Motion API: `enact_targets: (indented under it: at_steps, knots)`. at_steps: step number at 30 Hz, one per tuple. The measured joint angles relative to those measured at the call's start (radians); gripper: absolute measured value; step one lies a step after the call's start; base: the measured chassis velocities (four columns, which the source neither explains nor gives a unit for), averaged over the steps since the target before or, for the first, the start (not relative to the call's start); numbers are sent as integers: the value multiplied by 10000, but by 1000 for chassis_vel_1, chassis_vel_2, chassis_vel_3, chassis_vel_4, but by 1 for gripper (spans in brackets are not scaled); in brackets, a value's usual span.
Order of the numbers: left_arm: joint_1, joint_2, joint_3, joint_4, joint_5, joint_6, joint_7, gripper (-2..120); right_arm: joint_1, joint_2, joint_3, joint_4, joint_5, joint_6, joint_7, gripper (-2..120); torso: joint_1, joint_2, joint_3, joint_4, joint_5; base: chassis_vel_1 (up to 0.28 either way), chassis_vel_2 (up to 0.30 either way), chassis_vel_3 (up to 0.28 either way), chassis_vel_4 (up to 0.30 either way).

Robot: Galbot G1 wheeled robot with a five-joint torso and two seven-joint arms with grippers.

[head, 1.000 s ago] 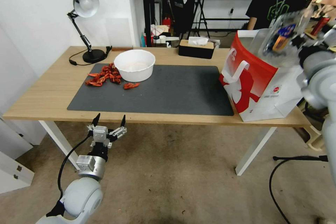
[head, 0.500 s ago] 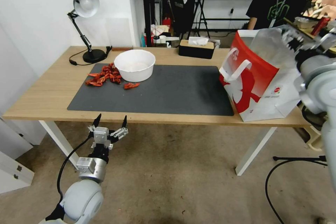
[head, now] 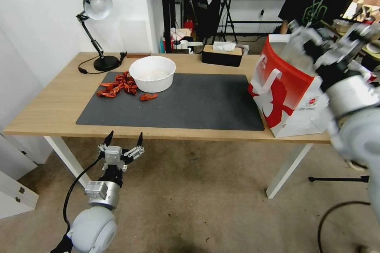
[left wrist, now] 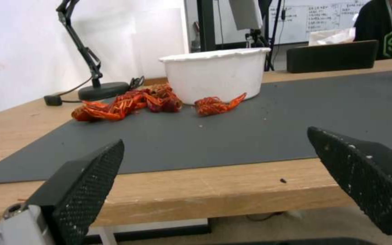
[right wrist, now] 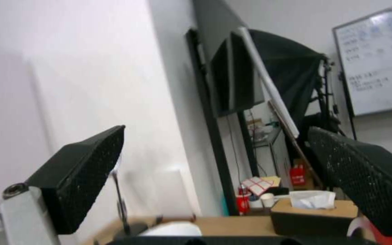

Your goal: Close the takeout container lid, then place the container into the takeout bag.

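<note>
We record our right end effector (head: 330,39) raised above the mouth of the takeout bag (head: 291,95), its fingers (right wrist: 82,177) spread wide with nothing between them; we cannot make out the takeout container, whether inside the bag or elsewhere. The bag stands upright at the right end of the bench (head: 51,106), beside the dark mat (head: 198,102). Our left end effector (head: 123,139) is parked in front of the bench's front edge, a little above the height of its top, likewise spread and empty, facing the white bowl (left wrist: 216,76) and red crayfish (left wrist: 123,103).

Red-and-white takeout bag (head: 283,87), white-patterned
</note>
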Motion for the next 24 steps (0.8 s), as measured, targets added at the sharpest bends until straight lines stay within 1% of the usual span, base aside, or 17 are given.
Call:
enact_targets:
  at_steps: [1,2,3,4,6,7,8,9,12,13,14,17,18,19,21,22,24]
  knots:
    - [2,-14,0,-4,7,0,0,100,-160,28,-50,47,-376,17,-118,100,0,0,0,-1,0,0,0,0,0]
    - [2,-14,0,-4,7,0,0,100,-160,28,-50,47,-376,17,-118,100,0,0,0,-1,0,0,0,0,0]
    - [3,-31,0,-4,15,0,0,100,-349,67,-111,105,-775,18,-191,100,0,0,0,0,1,0,0,0,0]
    - [4,-64,1,-5,25,2,1,100,-639,152,-224,191,-1458,-29,-201,100,0,0,0,0,1,0,0,0,0]
    - [-1,-134,22,-6,36,18,3,100,-1270,323,-530,233,-3263,-20,-147,100,0,0,1,2,1,0,0,0,0]
    - [-1,-134,22,-6,36,18,3,100,-1270,323,-530,233,-3263,-20,-147,100,0,0,1,2,1,0,0,0,0]
    - [-4,-171,27,-5,47,24,3,100,-1648,432,-682,217,-4232,63,-56,100,0,0,1,0,1,0,0,0,0]
    - [-4,-171,27,-5,47,24,3,100,-1648,432,-682,217,-4232,63,-56,100,0,0,1,0,1,0,0,0,0]
    - [-8,-234,32,11,53,41,4,100,-2696,780,-1174,56,-6296,527,519,100,1,0,1,0,1,0,0,0,0]
    - [-8,-234,32,11,53,41,4,100,-2696,780,-1174,56,-6296,527,519,100,1,0,1,0,1,0,0,0,0]
    - [-6,-242,23,20,53,43,3,100,-2952,868,-1293,7,-6685,675,693,100,0,-1,0,-1,1,0,0,0,0]
    - [-1,-261,-2,45,48,47,4,100,-3803,1250,-1704,-312,-7769,1476,1302,100,0,0,0,3,1,0,0,0,0]
    - [-1,-261,-2,45,48,47,4,100,-3803,1250,-1704,-312,-7769,1476,1302,100,0,0,0,3,1,0,0,0,0]
    - [-4,-264,-12,54,41,48,4,100,-3964,1330,-1778,-388,-7914,1650,1405,100,0,0,1,-1,3,0,0,0,0]
    - [-15,-272,-27,89,24,52,4,100,-4562,1620,-2132,-734,-8403,2271,1859,100,1,0,0,-1,0,0,0,0,0]
    - [-15,-272,-27,89,24,52,4,100,-4562,1620,-2132,-734,-8403,2271,1859,100,1,0,0,-1,0,0,0,0,0]
    - [-36,-272,-27,127,2,57,4,100,-4890,1815,-2438,-1122,-8777,2690,2193,100,1,0,0,-1,0,0,0,0,0]
